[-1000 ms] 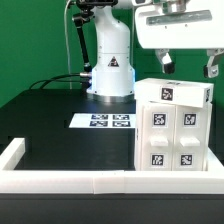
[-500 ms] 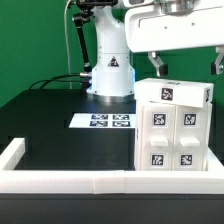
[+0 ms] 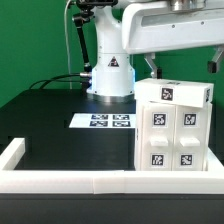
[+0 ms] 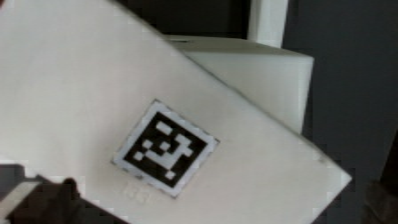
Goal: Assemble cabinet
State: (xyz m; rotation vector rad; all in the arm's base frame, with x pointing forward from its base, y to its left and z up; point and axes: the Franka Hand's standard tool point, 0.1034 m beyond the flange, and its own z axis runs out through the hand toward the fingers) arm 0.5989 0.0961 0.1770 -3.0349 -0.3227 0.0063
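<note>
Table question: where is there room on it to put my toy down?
The big free patch is the black table, between the marker board, the white rim in front and the cabinet on the exterior view's right. That right corner is crowded: the cabinet fills it, and the gripper hangs just above it.

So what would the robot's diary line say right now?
step: assemble cabinet | tool: above cabinet, gripper open | cabinet: upright on table | marker board: flat, untouched
</note>
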